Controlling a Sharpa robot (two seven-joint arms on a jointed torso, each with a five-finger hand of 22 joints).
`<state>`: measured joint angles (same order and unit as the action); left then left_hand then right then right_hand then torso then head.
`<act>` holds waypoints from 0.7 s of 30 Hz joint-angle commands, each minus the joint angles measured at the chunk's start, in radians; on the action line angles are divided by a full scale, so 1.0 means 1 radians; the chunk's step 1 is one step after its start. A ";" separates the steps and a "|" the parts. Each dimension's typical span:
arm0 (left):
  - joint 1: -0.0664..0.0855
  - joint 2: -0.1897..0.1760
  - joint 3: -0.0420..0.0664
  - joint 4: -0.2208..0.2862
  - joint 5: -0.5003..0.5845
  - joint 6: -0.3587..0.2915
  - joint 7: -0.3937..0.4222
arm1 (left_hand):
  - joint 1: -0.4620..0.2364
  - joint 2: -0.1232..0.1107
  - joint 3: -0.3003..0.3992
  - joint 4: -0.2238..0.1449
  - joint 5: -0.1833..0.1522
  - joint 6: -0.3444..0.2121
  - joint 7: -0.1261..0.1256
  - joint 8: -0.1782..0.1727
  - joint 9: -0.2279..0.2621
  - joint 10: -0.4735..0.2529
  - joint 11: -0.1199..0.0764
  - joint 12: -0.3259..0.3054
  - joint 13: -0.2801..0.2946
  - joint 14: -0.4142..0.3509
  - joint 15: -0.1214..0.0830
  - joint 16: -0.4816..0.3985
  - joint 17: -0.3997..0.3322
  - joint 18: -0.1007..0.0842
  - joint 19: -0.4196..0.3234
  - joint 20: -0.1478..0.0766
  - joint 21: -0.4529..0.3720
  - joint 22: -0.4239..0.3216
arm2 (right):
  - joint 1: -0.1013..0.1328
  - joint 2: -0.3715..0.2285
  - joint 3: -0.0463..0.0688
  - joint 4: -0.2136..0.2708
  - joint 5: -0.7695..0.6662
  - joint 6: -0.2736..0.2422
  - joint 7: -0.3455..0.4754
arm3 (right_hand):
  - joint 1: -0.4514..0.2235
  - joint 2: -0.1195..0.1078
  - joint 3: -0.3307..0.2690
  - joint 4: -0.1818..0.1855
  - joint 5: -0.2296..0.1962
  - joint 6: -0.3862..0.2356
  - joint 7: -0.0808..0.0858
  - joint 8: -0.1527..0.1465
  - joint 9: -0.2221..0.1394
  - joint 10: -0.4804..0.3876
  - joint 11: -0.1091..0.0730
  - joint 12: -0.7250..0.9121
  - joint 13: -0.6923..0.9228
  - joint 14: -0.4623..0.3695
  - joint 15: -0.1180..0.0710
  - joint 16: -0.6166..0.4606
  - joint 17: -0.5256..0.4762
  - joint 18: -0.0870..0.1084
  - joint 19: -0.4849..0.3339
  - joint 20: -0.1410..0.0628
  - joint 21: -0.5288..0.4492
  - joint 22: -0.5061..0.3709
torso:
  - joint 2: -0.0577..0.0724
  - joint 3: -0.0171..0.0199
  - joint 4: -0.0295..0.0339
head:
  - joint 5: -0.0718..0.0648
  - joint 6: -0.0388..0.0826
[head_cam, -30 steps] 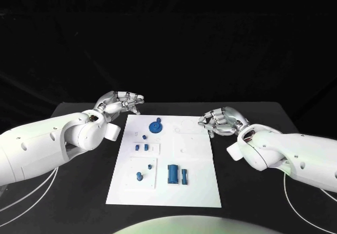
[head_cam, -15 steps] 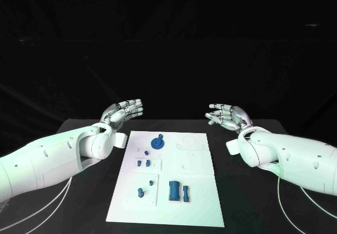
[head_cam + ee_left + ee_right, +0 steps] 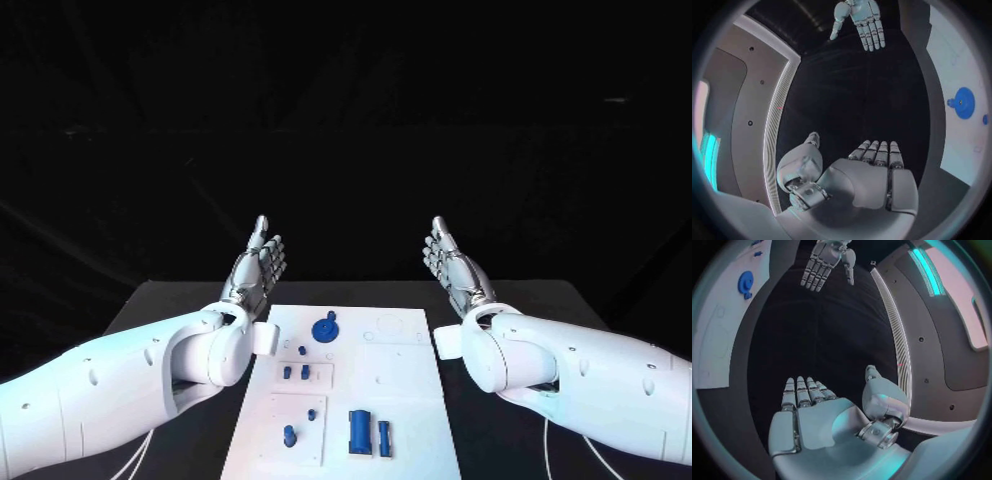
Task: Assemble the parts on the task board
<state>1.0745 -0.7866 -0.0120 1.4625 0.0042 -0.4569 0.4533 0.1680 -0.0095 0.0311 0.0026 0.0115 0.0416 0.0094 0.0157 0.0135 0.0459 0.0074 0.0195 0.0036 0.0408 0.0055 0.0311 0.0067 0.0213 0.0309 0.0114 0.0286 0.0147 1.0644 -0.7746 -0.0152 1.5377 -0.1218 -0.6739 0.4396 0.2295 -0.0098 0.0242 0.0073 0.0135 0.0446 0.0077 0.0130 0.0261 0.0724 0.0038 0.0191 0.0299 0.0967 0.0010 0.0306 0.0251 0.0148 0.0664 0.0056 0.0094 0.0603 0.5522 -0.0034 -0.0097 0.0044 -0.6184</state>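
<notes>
The task board (image 3: 389, 385) lies mid-tabletop (image 3: 173, 300), its blue parts (image 3: 325, 328) spread over its left half and the near part of its right half, some lying flat. My left hand (image 3: 257, 268) and right hand (image 3: 454, 265) are raised beyond its far edge, fingers straight, holding nothing. This fits either a pre-assembly or a finished pose.
</notes>
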 commanded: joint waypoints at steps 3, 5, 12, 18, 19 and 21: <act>-0.014 0.005 0.007 0.064 -0.004 -0.236 0.054 | -0.168 0.010 -0.031 -0.003 -0.012 -0.042 -0.009 -0.016 -0.013 -0.046 -0.007 -0.019 -0.004 -0.041 -0.005 -0.031 -0.007 -0.021 -0.031 -0.011 -0.029 -0.015 | -0.014 -0.005 0.014 0.031 0.120 -0.095 0.080 | -0.229 0.010 -0.024 -0.007 -0.014 -0.045 -0.008 -0.013 -0.026 -0.072 -0.004 -0.019 -0.030 -0.097 -0.001 -0.031 -0.025 -0.015 -0.066 -0.006 -0.009 -0.060 | -0.008 0.0034 0.0097 | -0.004 0.018; -0.019 0.006 0.010 0.085 -0.004 -0.274 0.061 | -0.168 0.010 -0.031 -0.003 -0.012 -0.042 -0.009 -0.016 -0.013 -0.046 -0.007 -0.019 -0.004 -0.041 -0.005 -0.031 -0.007 -0.021 -0.031 -0.011 -0.029 -0.015 | -0.014 -0.005 0.015 0.032 0.122 -0.096 0.080 | -0.229 0.010 -0.024 -0.007 -0.014 -0.045 -0.008 -0.013 -0.026 -0.072 -0.004 -0.019 -0.030 -0.097 -0.001 -0.031 -0.025 -0.015 -0.066 -0.006 -0.009 -0.060 | -0.008 0.0034 0.0097 | -0.004 0.018; -0.025 0.007 0.012 0.107 -0.004 -0.313 0.067 | -0.168 0.010 -0.031 -0.003 -0.012 -0.042 -0.009 -0.016 -0.013 -0.046 -0.007 -0.019 -0.004 -0.041 -0.005 -0.031 -0.007 -0.021 -0.031 -0.011 -0.029 -0.015 | -0.014 -0.005 0.015 0.032 0.122 -0.096 0.080 | -0.229 0.010 -0.024 -0.007 -0.014 -0.045 -0.008 -0.013 -0.026 -0.072 -0.004 -0.019 -0.030 -0.097 -0.001 -0.031 -0.025 -0.015 -0.066 -0.006 -0.009 -0.060 | -0.008 0.0034 0.0097 | -0.004 0.018; -0.025 0.007 0.012 0.107 -0.004 -0.313 0.067 | -0.168 0.010 -0.031 -0.003 -0.012 -0.042 -0.009 -0.016 -0.013 -0.046 -0.007 -0.019 -0.004 -0.041 -0.005 -0.031 -0.007 -0.021 -0.031 -0.011 -0.029 -0.015 | -0.014 -0.005 0.015 0.032 0.122 -0.096 0.080 | -0.229 0.010 -0.024 -0.007 -0.014 -0.045 -0.008 -0.013 -0.026 -0.072 -0.004 -0.019 -0.030 -0.097 -0.001 -0.031 -0.025 -0.015 -0.066 -0.006 -0.009 -0.060 | -0.008 0.0034 0.0097 | -0.004 0.018; -0.025 0.007 0.012 0.107 -0.004 -0.313 0.067 | -0.168 0.010 -0.031 -0.003 -0.012 -0.042 -0.009 -0.016 -0.013 -0.046 -0.007 -0.019 -0.004 -0.041 -0.005 -0.031 -0.007 -0.021 -0.031 -0.011 -0.029 -0.015 | -0.014 -0.005 0.015 0.032 0.122 -0.096 0.080 | -0.229 0.010 -0.024 -0.007 -0.014 -0.045 -0.008 -0.013 -0.026 -0.072 -0.004 -0.019 -0.030 -0.097 -0.001 -0.031 -0.025 -0.015 -0.066 -0.006 -0.009 -0.060 | -0.008 0.0034 0.0097 | -0.004 0.018; -0.025 0.007 0.012 0.107 -0.004 -0.313 0.067 | -0.168 0.010 -0.031 -0.003 -0.012 -0.042 -0.009 -0.016 -0.013 -0.046 -0.007 -0.019 -0.004 -0.041 -0.005 -0.031 -0.007 -0.021 -0.031 -0.011 -0.029 -0.015 | -0.014 -0.005 0.015 0.032 0.122 -0.096 0.080 | -0.229 0.010 -0.024 -0.007 -0.014 -0.045 -0.008 -0.013 -0.026 -0.072 -0.004 -0.019 -0.030 -0.097 -0.001 -0.031 -0.025 -0.015 -0.066 -0.006 -0.009 -0.060 | -0.008 0.0034 0.0097 | -0.004 0.018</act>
<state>1.0498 -0.7818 -0.0012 1.5672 0.0045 -0.7485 0.4971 0.0064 0.0008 0.0041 0.0000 0.0034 0.0053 -0.0002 0.0055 0.0008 0.0038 0.0003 0.0065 0.0009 0.0036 0.0002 0.0035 0.0009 0.0062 0.0036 0.0001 0.0035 0.0009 1.0504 -0.7801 -0.0006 1.5683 -0.0010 -0.7670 0.5004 0.0054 -0.0001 0.0056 -0.0013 0.0052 0.0037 -0.0002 0.0035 0.0009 0.0043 -0.0010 0.0028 0.0009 0.0050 -0.0003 0.0029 0.0009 0.0140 0.0047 0.0000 0.0049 0.0009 0.5443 0.0001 0.0000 0.0000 -0.6000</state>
